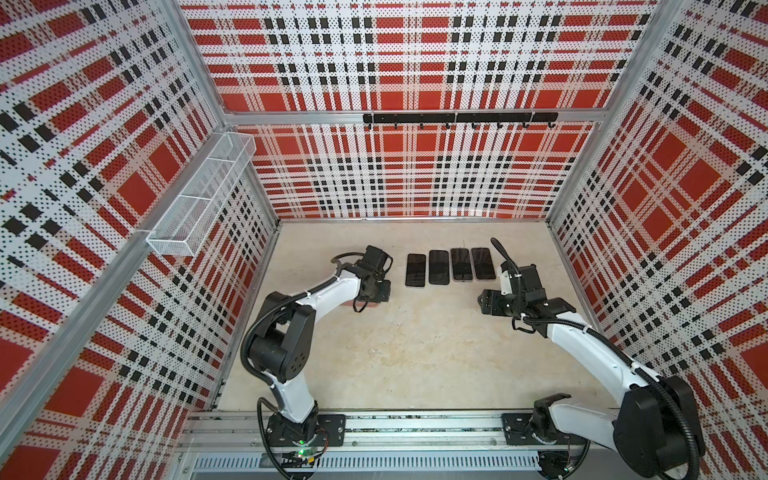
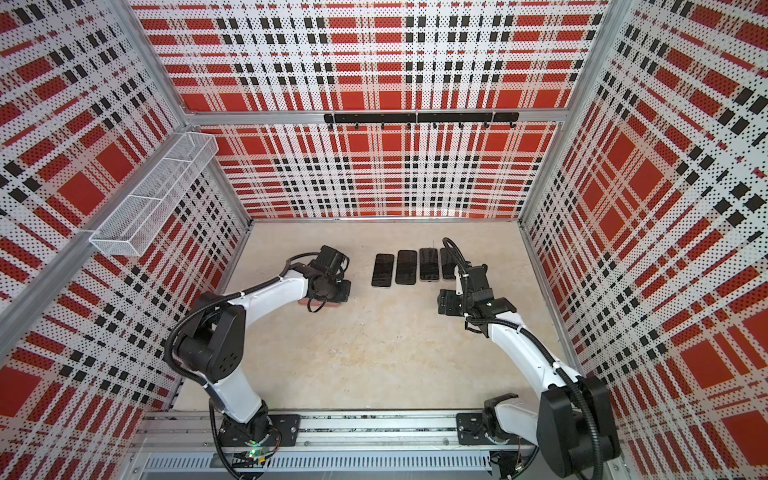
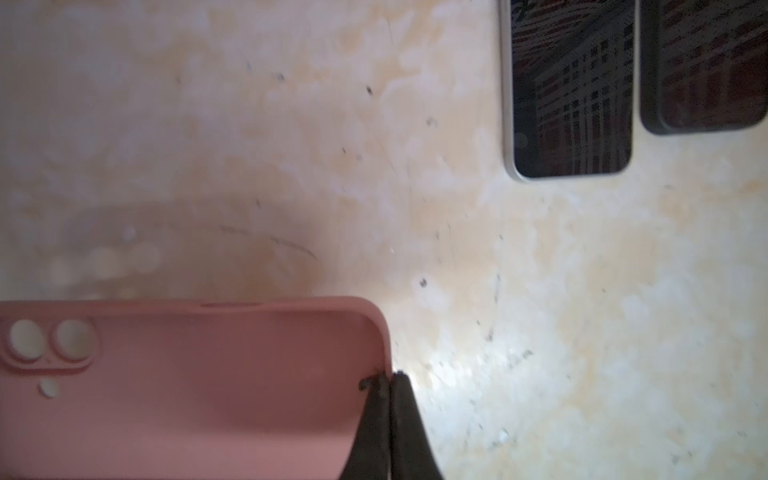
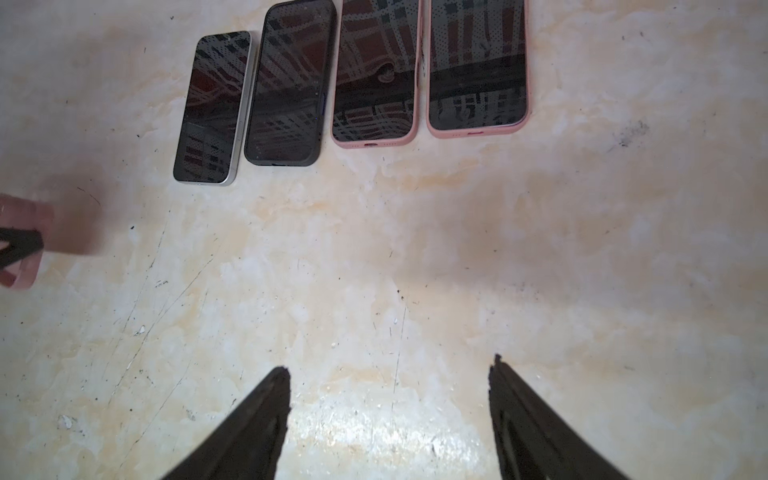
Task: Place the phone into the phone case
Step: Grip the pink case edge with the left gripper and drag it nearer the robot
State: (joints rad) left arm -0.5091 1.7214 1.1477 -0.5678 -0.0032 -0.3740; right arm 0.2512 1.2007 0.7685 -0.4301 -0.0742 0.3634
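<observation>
Pink silicone phone case [image 3: 187, 386], empty and open side up, has its end wall pinched between your left jaws, which are closed tight on it. Your right jaws stand wide apart over bare counter [image 4: 374, 270], gripping nothing. Ahead of your right jaws lies a row of four phones, screens up: two pink-cased phones [image 4: 374, 75], a black-cased phone [image 4: 289, 83], and the silver-edged bare phone [image 4: 212, 108] at the end nearest your left jaws.

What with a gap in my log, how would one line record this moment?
left end effector: shut on case | right end effector: open | phone: uncased
</observation>
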